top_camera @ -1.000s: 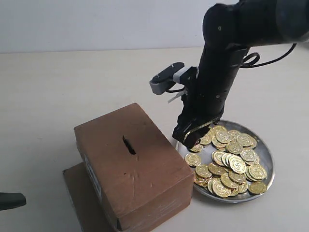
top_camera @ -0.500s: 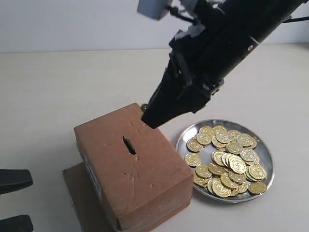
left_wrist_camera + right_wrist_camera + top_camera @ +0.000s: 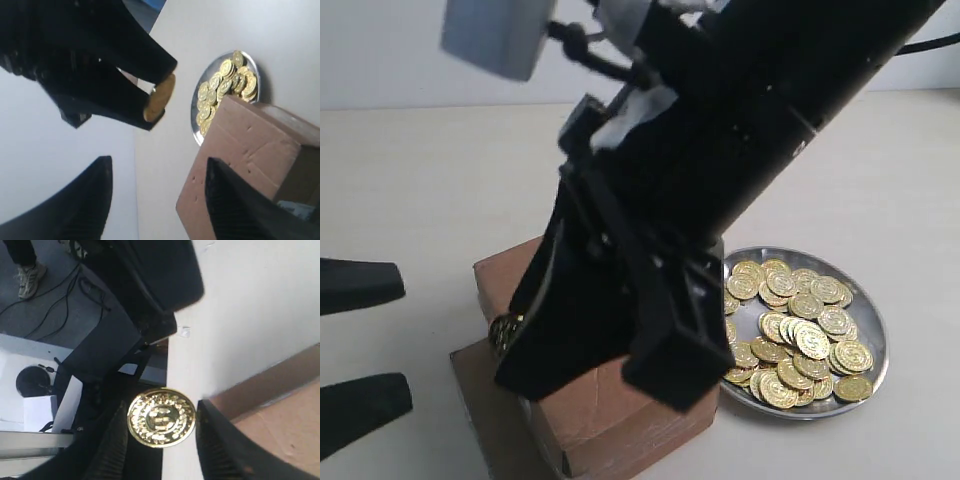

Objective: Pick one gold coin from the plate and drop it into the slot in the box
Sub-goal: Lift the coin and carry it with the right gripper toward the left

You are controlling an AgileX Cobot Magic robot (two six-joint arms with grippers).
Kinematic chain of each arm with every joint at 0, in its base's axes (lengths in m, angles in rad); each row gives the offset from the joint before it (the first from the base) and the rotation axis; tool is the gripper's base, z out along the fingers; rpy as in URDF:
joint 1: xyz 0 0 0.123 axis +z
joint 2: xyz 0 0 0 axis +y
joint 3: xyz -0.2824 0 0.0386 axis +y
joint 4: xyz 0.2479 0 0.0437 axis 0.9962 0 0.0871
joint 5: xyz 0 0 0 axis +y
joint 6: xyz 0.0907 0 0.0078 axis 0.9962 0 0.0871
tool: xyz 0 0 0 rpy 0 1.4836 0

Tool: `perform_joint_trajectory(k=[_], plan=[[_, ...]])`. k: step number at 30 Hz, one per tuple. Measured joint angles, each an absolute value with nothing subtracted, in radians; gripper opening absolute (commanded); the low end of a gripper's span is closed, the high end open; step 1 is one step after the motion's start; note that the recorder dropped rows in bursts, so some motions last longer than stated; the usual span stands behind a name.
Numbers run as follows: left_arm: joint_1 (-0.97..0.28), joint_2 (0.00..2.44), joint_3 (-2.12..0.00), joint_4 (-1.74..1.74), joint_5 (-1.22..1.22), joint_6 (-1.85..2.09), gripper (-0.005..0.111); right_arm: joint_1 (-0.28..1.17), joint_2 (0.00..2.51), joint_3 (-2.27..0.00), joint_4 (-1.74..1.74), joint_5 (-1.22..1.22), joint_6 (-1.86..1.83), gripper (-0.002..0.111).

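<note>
Here, the box stands on a flat cardboard sheet whose edge juts out past the box's left face. The pale table spreads wide to the left and behind. To the right, the plate lies just beside the box; the arm covers the near rim, so I cannot tell whether the two touch.

The right gripper reaches across the middle and fills most of the exterior view. Its two black fingers pinch a single gold coin by its rim, with the embossed face turned to the right wrist camera. In the exterior view the coin shows as a small gold glint at the box's left edge (whether it hangs over the top or just off it, I cannot tell). In the left wrist view the coin is in the air, apart from the cardboard.

The left gripper is at the left border of the exterior view, spread wide with nothing between its fingers, near the box but not touching it.

The box slot is hidden: the right arm covers most of the top face in the exterior view, and neither wrist view shows it. The heap of coins fills the plate, stacked thicker on its right half.
</note>
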State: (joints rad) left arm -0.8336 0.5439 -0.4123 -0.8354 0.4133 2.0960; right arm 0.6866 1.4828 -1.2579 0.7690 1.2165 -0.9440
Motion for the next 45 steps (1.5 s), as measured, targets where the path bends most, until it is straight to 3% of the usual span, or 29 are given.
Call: perform_joint_trajectory(k=[7,13,31,36,43,45], plan=[[-0.993,0.61,-0.426,-0.837,0.413,2.096,0.05,0.803,1.483,-1.247,0.748,1.22,-0.935,0.037],[-1.073,0.626,-0.426,-0.785,0.399,2.098,0.046,0.813,1.483,-1.247,0.679,1.222,-0.887,0.037],[-1.091,0.691,-0.461,-0.769,0.357,2.098,0.045,0.813,1.483,-1.247,0.709,1.224,-0.867,0.037],[-1.091,0.737,-0.481,-0.762,0.369,2.098,0.024,0.813,1.512,-1.247,0.705,1.229,-0.867,0.037],[-1.091,0.748,-0.482,-0.759,0.389,2.1,0.022,0.813,1.514,-1.247,0.705,1.232,-0.865,0.037],[-1.091,0.762,-0.483,-0.759,0.389,2.1,0.017,0.813,1.514,-1.247,0.707,1.232,-0.865,0.037]])
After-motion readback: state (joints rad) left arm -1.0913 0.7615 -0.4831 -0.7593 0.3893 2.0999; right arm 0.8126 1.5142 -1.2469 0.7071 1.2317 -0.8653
